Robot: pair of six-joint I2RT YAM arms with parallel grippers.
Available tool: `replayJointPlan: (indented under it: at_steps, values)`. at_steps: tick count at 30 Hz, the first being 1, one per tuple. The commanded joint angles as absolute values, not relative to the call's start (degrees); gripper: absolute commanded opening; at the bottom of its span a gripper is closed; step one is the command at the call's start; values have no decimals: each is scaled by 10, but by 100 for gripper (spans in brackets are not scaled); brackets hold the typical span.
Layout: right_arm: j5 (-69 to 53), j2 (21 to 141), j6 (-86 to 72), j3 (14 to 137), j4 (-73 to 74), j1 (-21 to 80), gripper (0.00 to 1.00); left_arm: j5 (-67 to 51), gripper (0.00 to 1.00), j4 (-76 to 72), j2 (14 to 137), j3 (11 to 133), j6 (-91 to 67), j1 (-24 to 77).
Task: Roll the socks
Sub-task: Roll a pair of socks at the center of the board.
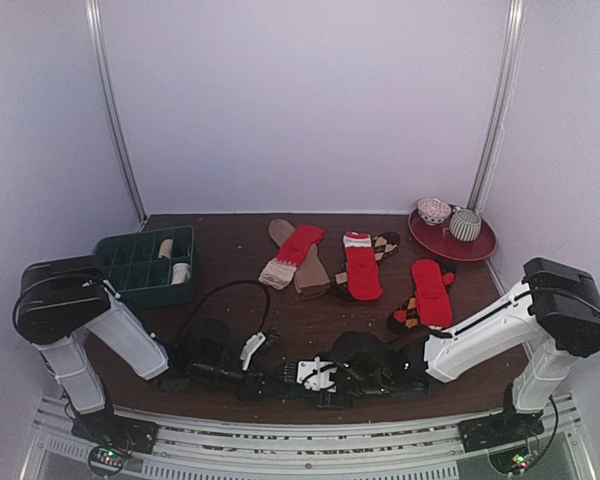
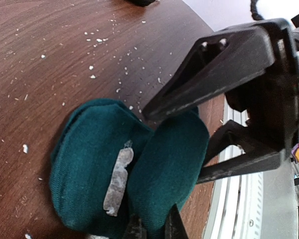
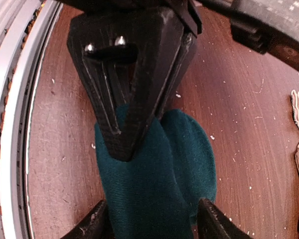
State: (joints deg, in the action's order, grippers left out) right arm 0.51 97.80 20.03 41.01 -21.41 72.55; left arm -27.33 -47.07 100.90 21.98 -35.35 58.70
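Both of my pincers are at one thing: my left pincer (image 2: 154,226) is pressed together on the edge of a dark teal fabric sock (image 2: 84,164), which is folded into two soft lobes with a small pale grey mark down the crease. My right pincer (image 3: 152,221) stands spread, one black finger on each side of the same bundle — whether those fingers press the cloth I cannot tell. It lies on a brown wood-grain table (image 2: 50,50) close to the near edge, just beside a silver metal rail (image 3: 10,109), with white crumbs (image 2: 92,67) scattered on the wood around it. Farther back — seen from above — flat red socks with pale cuffs (image 1: 362,268) and a brown sock (image 1: 312,278) lie in a loose row. A dark green compartment tray (image 1: 145,296) sits at the far left with cream rolled bundles (image 1: 180,272) in it, and a round red plate (image 1: 480,247) holding two patterned cups (image 1: 465,224) sits at the far right.
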Motion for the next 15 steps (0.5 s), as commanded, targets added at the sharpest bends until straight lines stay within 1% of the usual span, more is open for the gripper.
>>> replayJointPlan:
  at_steps: [1,4,6,7,9,11,13,15]
  values:
    - [38,1004,205,421,-204,727,55,-284,0,-350,1031,192,-355,590]
    - [17,1017,189,429,-189,727,40,-289,0,-347,1034,198,-346,590]
    - [2,1021,174,432,-174,726,34,-291,0,-346,1024,202,-331,590]
    - [-6,1021,164,434,-163,726,32,-287,3,-341,1015,205,-320,590]
    - [-37,1015,139,439,-134,721,29,-258,20,-307,982,216,-286,590]
    - [-74,1009,108,448,-101,710,28,-229,28,-280,941,224,-251,590]
    - [-111,1006,69,458,-66,693,27,-202,39,-264,899,228,-217,590]
    - [-174,1011,34,475,-25,667,27,-177,48,-263,858,225,-191,591]
